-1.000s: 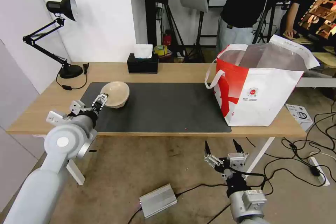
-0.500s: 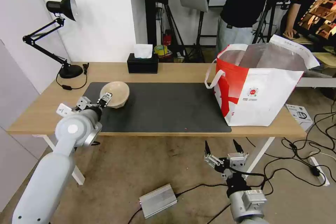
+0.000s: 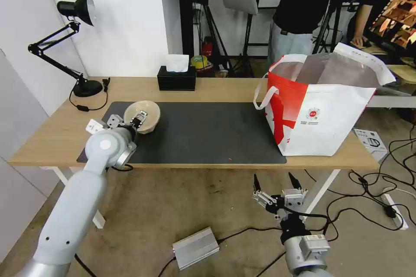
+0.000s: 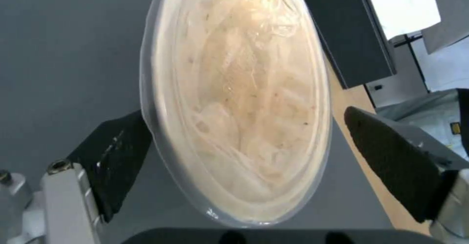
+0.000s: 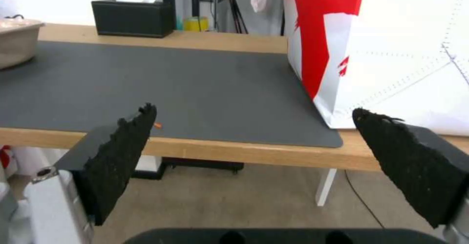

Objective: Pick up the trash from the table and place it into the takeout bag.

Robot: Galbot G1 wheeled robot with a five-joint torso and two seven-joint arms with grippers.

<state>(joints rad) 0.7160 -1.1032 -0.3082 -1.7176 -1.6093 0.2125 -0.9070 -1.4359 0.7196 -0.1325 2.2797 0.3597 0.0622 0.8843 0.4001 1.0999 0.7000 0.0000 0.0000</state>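
Note:
A beige bowl [image 3: 146, 113] of trash sits on the left end of the dark mat [image 3: 208, 134] on the light-wood table [image 3: 216, 88]. My left gripper [image 3: 139, 120] is at its near rim. In the left wrist view, that gripper [image 4: 244, 115] is open with the bowl [image 4: 239, 101] between its fingers, one pad close against the rim and the other well apart. The white-and-red takeout bag [image 3: 320, 117] stands open at the table's right end. Below the table's front edge, my right gripper [image 3: 274, 178] hangs open and holds nothing; its wrist view shows the bag [image 5: 391, 53] ahead.
A black tissue box [image 3: 176, 78] stands at the table's back edge, and a black desk lamp [image 3: 80, 86] at the back left. A silver box [image 3: 196, 247] and cables lie on the floor. A person stands behind the bag.
My left arm has swung right and forward, bringing its gripper from beside the bowl's left edge to around its near rim. The bowl, bag and right arm have not moved.

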